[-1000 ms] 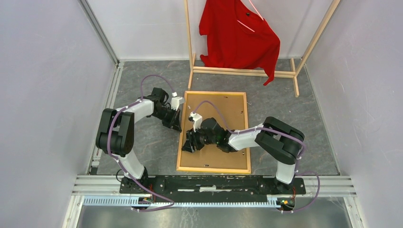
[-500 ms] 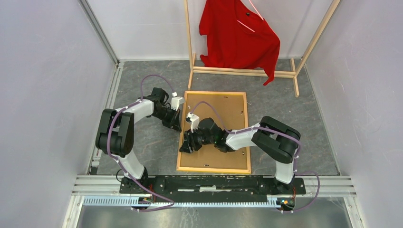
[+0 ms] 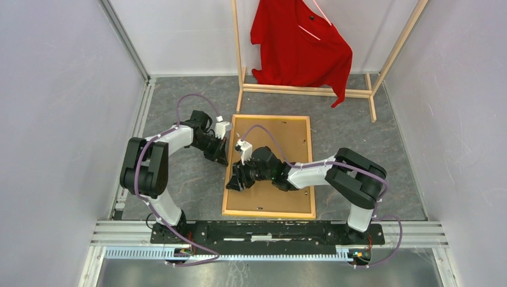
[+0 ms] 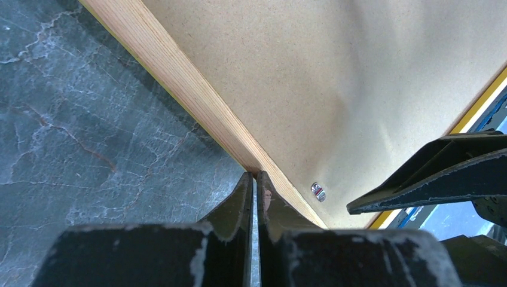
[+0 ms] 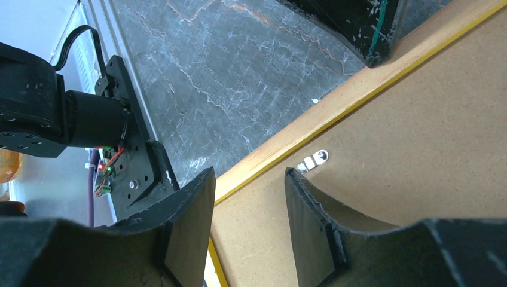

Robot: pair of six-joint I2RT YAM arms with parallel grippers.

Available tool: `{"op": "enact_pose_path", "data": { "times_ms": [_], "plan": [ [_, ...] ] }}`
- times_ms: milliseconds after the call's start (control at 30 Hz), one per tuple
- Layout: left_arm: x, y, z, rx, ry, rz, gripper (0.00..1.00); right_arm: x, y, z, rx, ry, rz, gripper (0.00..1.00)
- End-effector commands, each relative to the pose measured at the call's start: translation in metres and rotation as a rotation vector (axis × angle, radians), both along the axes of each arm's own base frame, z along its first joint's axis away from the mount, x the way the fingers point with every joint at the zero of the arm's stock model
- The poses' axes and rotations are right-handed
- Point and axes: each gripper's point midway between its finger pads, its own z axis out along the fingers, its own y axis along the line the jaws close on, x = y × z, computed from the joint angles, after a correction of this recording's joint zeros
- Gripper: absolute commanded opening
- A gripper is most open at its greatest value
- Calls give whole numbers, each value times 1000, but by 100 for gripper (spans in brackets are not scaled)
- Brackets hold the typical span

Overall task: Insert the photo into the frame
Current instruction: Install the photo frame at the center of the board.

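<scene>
Frame (image 3: 272, 116) lies back-up in the centre of the top view, long side running up the picture. The rail is pale, straight-grained wood, flat and narrow. A thin yellow line shows along its inner edge in the right wrist view. Inside the rail sits the backing board (image 3: 269, 200), brown fibreboard, matt and finely speckled. A small bright metal tab (image 5: 315, 159) lies on the board just beside the rail. Table (image 3: 191, 185) is dark grey, marbled with pale veins.

Left gripper (image 4: 256, 177): you have its fingers drawn together to a hairline slit, nothing between them. The tips touch the outer edge of the frame's left rail, in its upper half.

Right gripper (image 5: 248, 194): jaws parted a moderate way, holding nothing, by the same rail lower down. One finger is by the rail and the other over the board; whether either touches, you cannot tell.

Lower right of the left wrist view: a pale blue sliver (image 4: 457, 222) beside a yellow strip. You cannot tell whether it is the photo.

Top of the top view: a red shirt (image 3: 299, 48) hangs on a wooden rack (image 3: 305, 91).
</scene>
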Motion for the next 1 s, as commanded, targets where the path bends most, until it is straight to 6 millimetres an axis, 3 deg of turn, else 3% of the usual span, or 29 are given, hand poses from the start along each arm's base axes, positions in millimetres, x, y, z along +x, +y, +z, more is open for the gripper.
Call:
{"op": "enact_pose_path", "data": {
  "times_ms": [0, 500, 967],
  "plan": [
    [2, 6, -11, 59, -52, -40, 6, 5, 1, 1, 8, -22, -9, 53],
    [0, 7, -12, 59, -49, -46, 5, 8, -2, -20, -26, 1, -27, 53],
    [-1, 7, -10, 56, -55, -46, 5, 5, 0, -24, 1, 36, -37, 53]
  ]
}}
